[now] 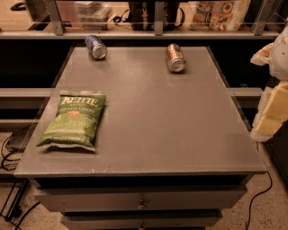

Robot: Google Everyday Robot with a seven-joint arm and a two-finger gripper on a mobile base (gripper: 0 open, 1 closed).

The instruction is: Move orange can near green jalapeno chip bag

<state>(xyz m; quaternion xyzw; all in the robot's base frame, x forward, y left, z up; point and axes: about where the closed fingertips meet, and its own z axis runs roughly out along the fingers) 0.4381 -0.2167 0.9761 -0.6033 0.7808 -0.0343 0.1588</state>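
Note:
The orange can (175, 58) lies on its side at the far middle-right of the grey table (162, 130). The green jalapeno chip bag (74, 120) lies flat near the table's front left edge, with white Kettle lettering facing up. My gripper (271, 114) shows as pale white and yellowish parts at the right edge of the view, just beyond the table's right side. It is well apart from the can and holds nothing that I can see.
A blue can (96, 46) lies on its side at the far left of the table. A shelf with bags and boxes (220, 13) runs behind the table. Drawers (141, 203) sit under the front edge. Cables (9, 152) lie on the floor at left.

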